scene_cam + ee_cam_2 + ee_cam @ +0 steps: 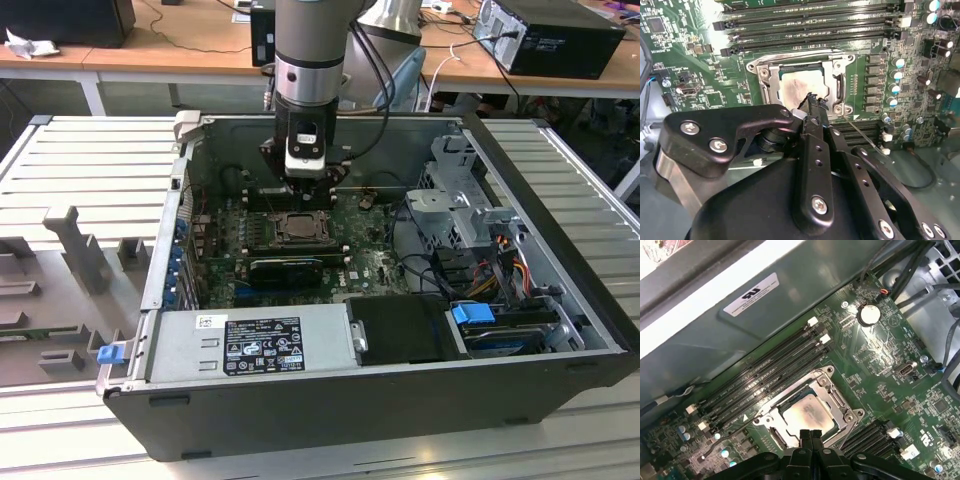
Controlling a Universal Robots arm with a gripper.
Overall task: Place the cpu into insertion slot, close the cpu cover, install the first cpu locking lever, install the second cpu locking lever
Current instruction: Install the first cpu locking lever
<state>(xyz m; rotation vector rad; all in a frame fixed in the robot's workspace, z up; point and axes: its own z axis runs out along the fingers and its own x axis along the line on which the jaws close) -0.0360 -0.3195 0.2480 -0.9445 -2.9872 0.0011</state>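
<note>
The cpu (796, 86) (807, 412), a pale silvery square, lies in the insertion slot (298, 228) on the green motherboard. The silvery cpu cover (834, 75) (834, 396) lies flat around it as a frame. My gripper (812, 100) (810, 434) (303, 185) hovers just above the socket's edge, its black fingers shut together with nothing between them. A thin wire locking lever (865, 137) sticks out from a socket corner close to the fingertips. Another lever's hooked end (716, 437) shows beside the memory slots.
The motherboard sits inside an open computer case (150, 270). Long black memory slots (765, 375) run beside the socket. A black finned block (285, 270) lies near it, with a power supply (250, 345) in front and drive cages with cables (470, 220) on the exterior view's right.
</note>
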